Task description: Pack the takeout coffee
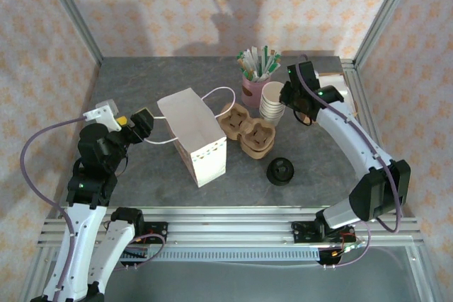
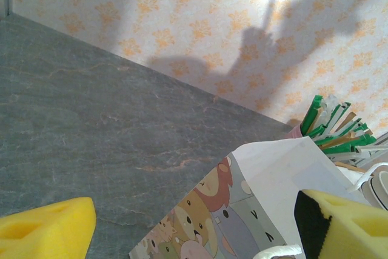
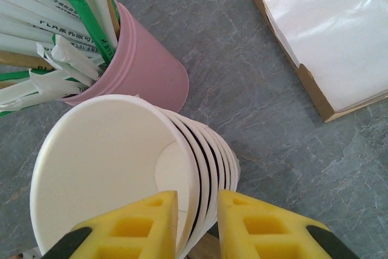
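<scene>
We see a black plastic dome lid lying alone on the grey stone-look table. It is at five o'clock from the brown moulded cardboard cup carrier and apart from it.

The right gripper is up at one o'clock from the lid, on the stack of cream paper cups. Its yellow foam fingers are nearly together, one inside the top cup and one outside, with the cup walls between them. The pink cup of wrapped straws touches the stack at eleven o'clock.

The left gripper is at nine o'clock from the open white paper bag, jaws spread wide and gripping nothing, by the bag's white cord handle.
</scene>
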Controlling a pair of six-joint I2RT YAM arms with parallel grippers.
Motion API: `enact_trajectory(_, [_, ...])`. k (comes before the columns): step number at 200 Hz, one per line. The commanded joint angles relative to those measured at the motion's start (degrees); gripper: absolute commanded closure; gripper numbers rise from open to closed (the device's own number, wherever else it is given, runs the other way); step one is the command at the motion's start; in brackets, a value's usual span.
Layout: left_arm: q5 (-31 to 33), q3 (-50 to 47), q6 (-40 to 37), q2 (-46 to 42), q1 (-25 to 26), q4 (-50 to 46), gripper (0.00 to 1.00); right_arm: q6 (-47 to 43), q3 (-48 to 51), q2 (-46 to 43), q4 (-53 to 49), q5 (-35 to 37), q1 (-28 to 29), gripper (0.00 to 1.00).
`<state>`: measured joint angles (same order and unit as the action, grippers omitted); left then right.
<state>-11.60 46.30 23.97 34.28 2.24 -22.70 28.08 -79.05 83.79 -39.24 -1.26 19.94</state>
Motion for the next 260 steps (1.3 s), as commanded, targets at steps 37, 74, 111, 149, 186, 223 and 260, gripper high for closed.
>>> enact_trajectory(37, [0.1, -0.5, -0.1, -0.3, 0.2, 0.2, 0.13, 0.9, 0.0, 1.1, 2.2, 0.4, 0.2, 0.81])
enact_trajectory(74, [0.1, -0.6, -0.2, -0.3, 0.2, 0.2, 0.12, 1.1, -0.3, 1.9, 2.1, 0.0, 0.2, 0.82])
enact_trajectory(111, [0.2, -0.6, -0.1, -0.3, 0.2, 0.2, 0.13, 1.3, -0.7, 1.6, 2.2, -0.3, 0.2, 0.91])
enact_trajectory(149, [0.2, -0.5, -0.2, -0.4, 0.2, 0.2, 0.13, 1.4, -2.0, 1.0, 1.4, -0.7, 0.1, 0.97])
enact_trajectory(186, [-0.1, -0.6, -0.4, -0.6, 0.2, 0.3, 0.12, 1.4, -3.3, -0.2, 1.0, -1.3, 0.1, 1.0])
enact_trajectory(223, [-0.2, -0.7, -0.8, -1.9, 0.2, 1.0, 0.11, 0.9, -5.0, -1.5, -0.1, -1.7, 0.2, 1.0])
enact_trajectory(260, [-1.1, -2.3, -0.6, -4.6, 0.2, 3.6, 0.09, 0.0, -7.1, -3.5, -1.4, -2.3, 0.2, 1.0])
